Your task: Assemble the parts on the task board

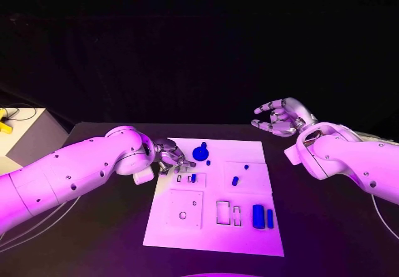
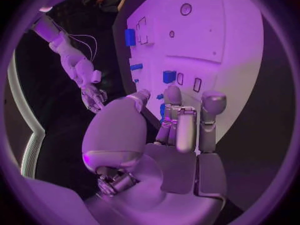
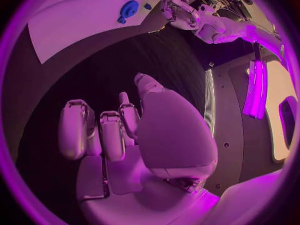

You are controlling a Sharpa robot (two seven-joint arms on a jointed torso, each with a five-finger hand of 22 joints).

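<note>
Left hand (image 1: 170,158), fingers loosely curled and holding nothing, hung at the task board's (image 1: 249,231) left edge, round blue part (image 1: 200,153) at its 3 o'clock; right hand (image 1: 282,117), curled and empty, sat well apart.

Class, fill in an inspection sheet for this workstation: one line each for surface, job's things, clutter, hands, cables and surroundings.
Surface: black table, with the white task board in its middle.
Job's things: round blue part at the board's far end; two upright blue parts near the right edge; small blue part mid-board; several open slots.
Clutter: nothing seen on the table.
Hands: left hand over the board's far left edge, fingers curled, whether it holds anything cannot be told; right hand raised off the board, curled, holding nothing.
Cables: thin cables under the left arm.
Surroundings: pale box at far left, dark background.
</note>
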